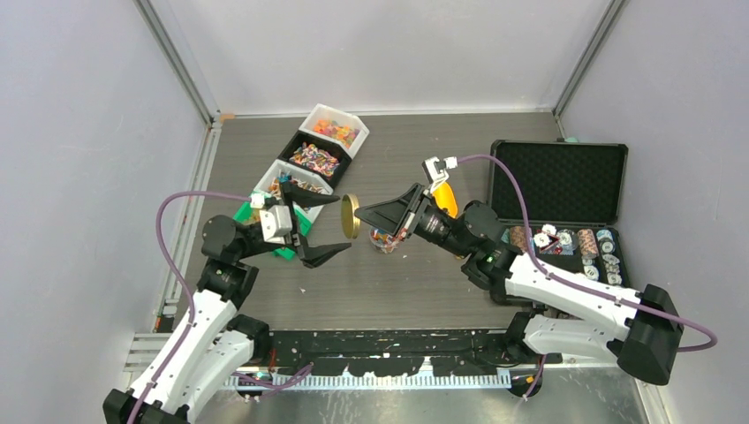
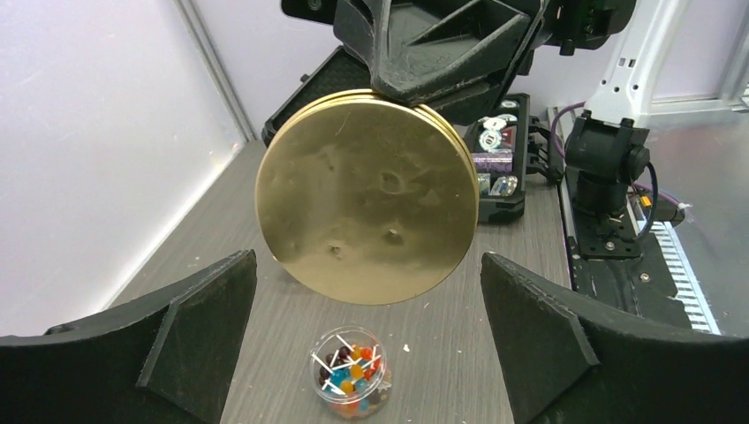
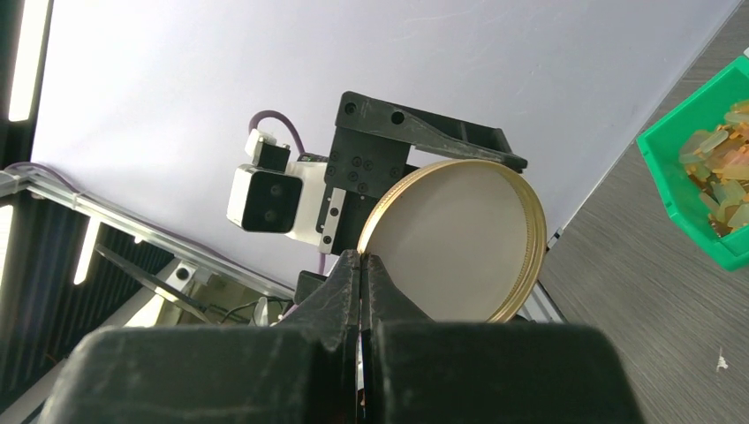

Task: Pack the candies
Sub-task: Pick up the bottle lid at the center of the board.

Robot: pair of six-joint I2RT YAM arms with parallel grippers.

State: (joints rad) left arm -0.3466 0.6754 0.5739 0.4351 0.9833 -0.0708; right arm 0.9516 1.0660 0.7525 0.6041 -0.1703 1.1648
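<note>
My right gripper is shut on the rim of a round gold lid, holding it on edge above the table. In the right wrist view the lid's pale inner face shows just past the closed fingertips. My left gripper stands wide open, facing the lid's gold outer face, one finger to each side and no contact visible. Below the lid a small clear jar stands on the table, holding multicoloured candies with white sticks.
Several bins of candies sit at the back left: white, black, another white and a green one. An orange scoop shows behind the right wrist. An open black case with poker chips lies at the right.
</note>
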